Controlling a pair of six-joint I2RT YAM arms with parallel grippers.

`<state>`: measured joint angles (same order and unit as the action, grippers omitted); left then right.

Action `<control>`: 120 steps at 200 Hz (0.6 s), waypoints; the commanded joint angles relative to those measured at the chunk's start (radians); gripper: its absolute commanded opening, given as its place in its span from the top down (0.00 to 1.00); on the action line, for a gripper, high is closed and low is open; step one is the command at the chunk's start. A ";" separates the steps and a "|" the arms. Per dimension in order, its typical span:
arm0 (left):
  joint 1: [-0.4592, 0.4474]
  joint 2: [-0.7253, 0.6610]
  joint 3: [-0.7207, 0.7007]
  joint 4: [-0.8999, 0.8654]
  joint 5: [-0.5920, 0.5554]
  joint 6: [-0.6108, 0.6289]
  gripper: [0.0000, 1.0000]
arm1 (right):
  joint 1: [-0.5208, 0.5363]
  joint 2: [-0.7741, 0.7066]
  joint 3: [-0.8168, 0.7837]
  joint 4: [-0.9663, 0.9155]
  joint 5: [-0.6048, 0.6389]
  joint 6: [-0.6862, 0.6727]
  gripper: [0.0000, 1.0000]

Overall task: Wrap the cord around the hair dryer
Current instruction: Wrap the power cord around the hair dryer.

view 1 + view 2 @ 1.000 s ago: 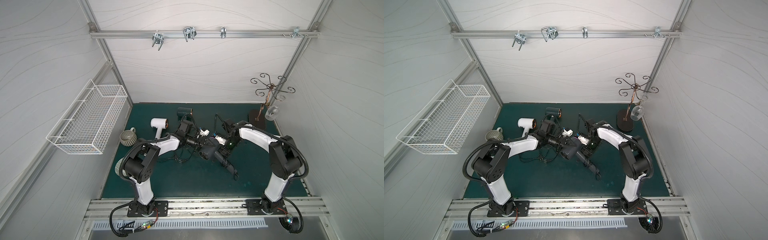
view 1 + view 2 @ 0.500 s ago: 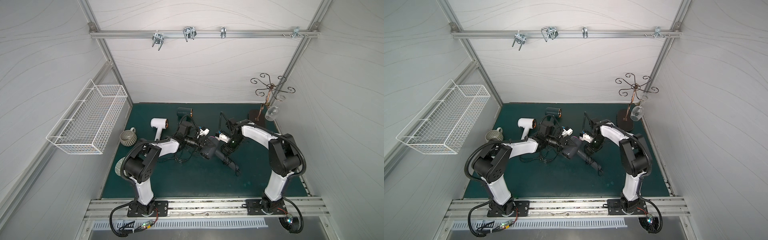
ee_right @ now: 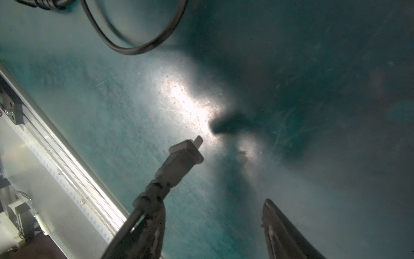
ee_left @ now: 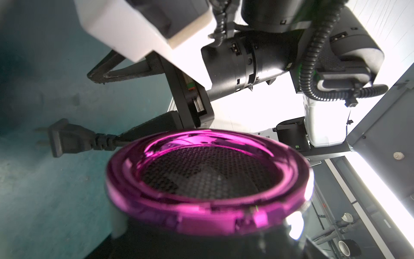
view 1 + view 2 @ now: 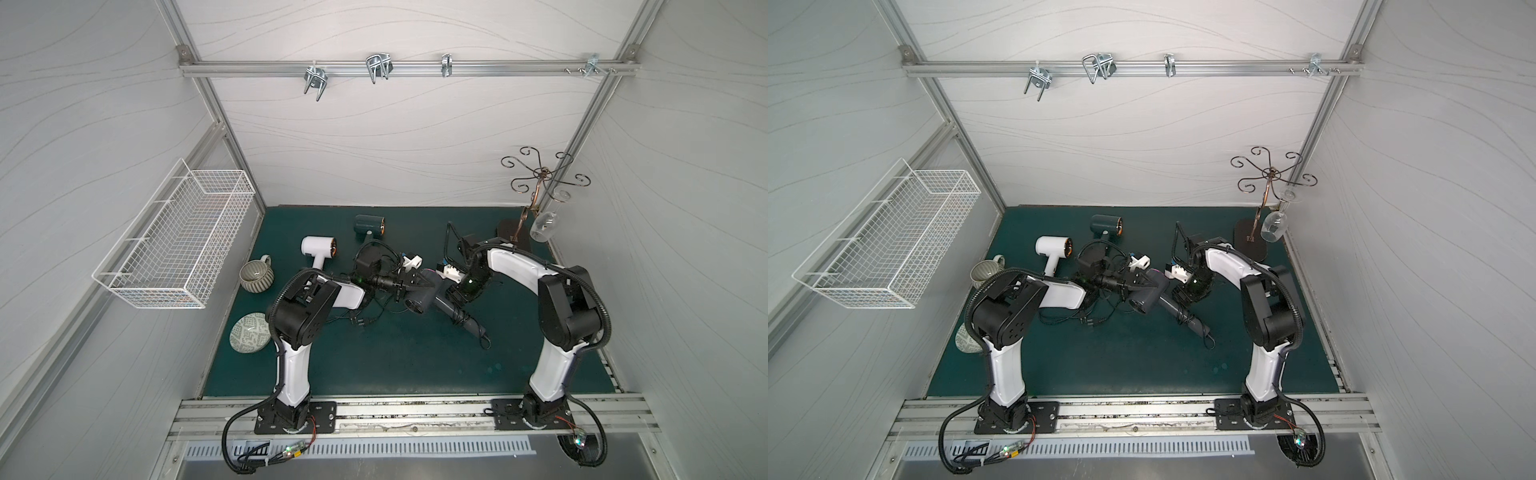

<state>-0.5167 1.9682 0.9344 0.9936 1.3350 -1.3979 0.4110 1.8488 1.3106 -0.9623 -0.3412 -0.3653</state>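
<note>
Right wrist view has the right gripper (image 3: 212,207) with its jaws apart — the plug (image 3: 183,157) just leans on one finger, not pinched. Left gripper (image 5: 417,286) is clamped on the hair dryer (image 5: 422,302), mid mat (image 5: 395,365) between both arms. I'd pinch right behind the plug, hold the cord (image 5: 457,318) taut and tuck it along the handle — no yanking.

Lab robot cell: boxed in by white panels (image 5: 395,137) on aluminium framing (image 5: 219,124), hook rail (image 5: 415,66) at 12 o'clock, two robot arms (image 5: 293,374) bolted to a base rail (image 5: 415,409) at 6 o'clock, desk (image 5: 395,357) between.
</note>
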 commanded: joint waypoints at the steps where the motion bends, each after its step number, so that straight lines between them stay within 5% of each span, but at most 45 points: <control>1: -0.016 -0.052 0.021 0.081 0.011 0.024 1.00 | -0.011 -0.018 0.016 -0.018 -0.013 0.019 0.29; 120: -0.016 -0.128 -0.001 -0.226 0.011 0.217 1.00 | -0.021 -0.100 -0.026 -0.066 0.000 0.018 0.22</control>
<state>-0.5266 1.8870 0.9241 0.7452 1.3251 -1.2041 0.3969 1.7931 1.3045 -0.9829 -0.3397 -0.3447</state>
